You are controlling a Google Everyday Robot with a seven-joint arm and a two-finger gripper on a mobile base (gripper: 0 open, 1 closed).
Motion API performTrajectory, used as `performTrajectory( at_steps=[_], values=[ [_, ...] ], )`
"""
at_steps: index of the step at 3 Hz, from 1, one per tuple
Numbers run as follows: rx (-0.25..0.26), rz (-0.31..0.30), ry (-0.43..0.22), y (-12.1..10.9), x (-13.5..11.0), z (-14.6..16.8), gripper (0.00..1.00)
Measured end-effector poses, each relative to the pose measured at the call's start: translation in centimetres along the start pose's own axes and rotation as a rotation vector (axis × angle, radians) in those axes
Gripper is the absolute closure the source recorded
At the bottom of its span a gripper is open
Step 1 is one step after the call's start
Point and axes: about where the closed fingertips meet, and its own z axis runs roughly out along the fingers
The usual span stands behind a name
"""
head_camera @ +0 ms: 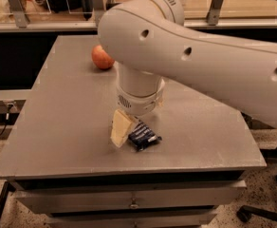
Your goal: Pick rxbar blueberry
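Note:
The rxbar blueberry [143, 137], a dark navy wrapper with white lettering, lies flat on the grey table [62, 127] near its front edge. My gripper [125, 132] hangs straight down from the big white arm [186, 56] and reaches the table at the bar's left end, touching or almost touching it. Its cream-coloured tip stands just left of the bar. The wrist leaves the bar's far end in view.
A red apple [101, 58] sits at the table's back left, partly behind the arm. A glass-and-metal railing [15, 8] runs behind the table. Drawers [129, 203] are below the front edge. A chair base [264, 213] stands on the floor at right.

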Motion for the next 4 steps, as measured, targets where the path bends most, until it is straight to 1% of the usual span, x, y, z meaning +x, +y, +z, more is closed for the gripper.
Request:
performTrajectory(
  at_steps=[3,4],
  values=[
    [0.006,-0.001,-0.008,0.09,0.04,-0.37,0.88],
    [0.002,-0.004,-0.015,-0.14,0.04,-0.70,1.00]
  ],
)
